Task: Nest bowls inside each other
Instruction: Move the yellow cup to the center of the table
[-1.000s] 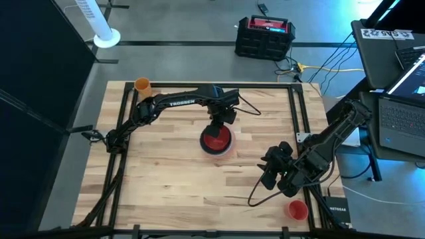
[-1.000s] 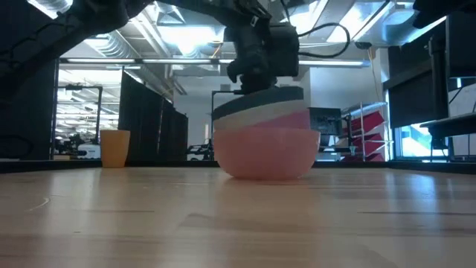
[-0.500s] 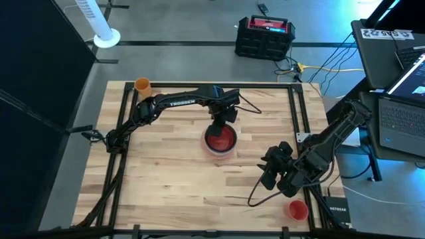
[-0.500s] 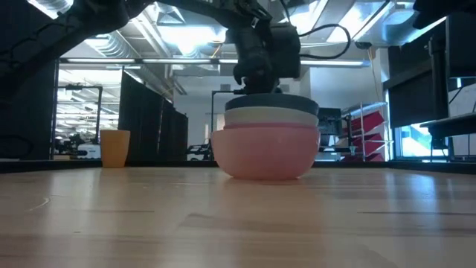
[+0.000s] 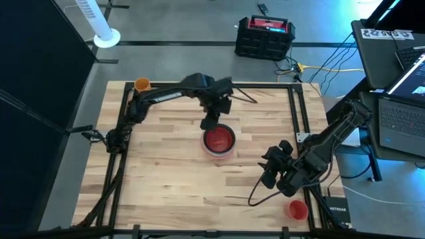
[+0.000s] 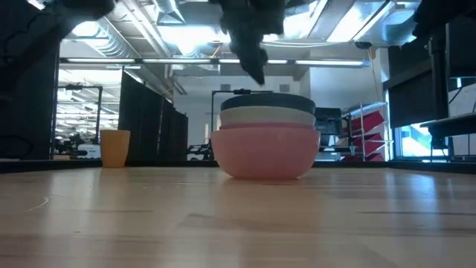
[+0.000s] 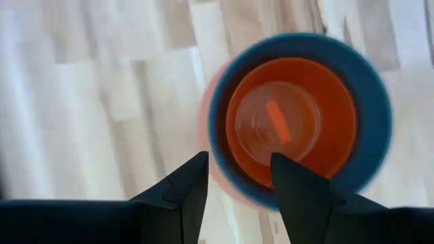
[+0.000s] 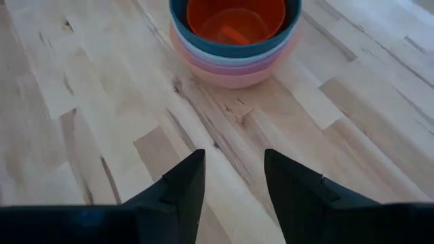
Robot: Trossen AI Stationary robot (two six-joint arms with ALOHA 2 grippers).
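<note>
Tabletop (image 5: 166, 172): nested bowls (image 6: 265, 145) hide inner ones; left claw (image 5: 211, 122) blurred.

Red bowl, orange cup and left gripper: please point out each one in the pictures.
red bowl (image 5: 218, 139), high view, its inside bottom.
orange cup (image 6: 115, 148), low view, its side wall.
left gripper (image 7: 237, 181), left wrist view, between its fingertips.

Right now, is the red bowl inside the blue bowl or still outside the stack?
Inside. The red bowl sits within the dark blue bowl, whose rim rings it all around; the left hand hangs open above, holding nothing.
</note>
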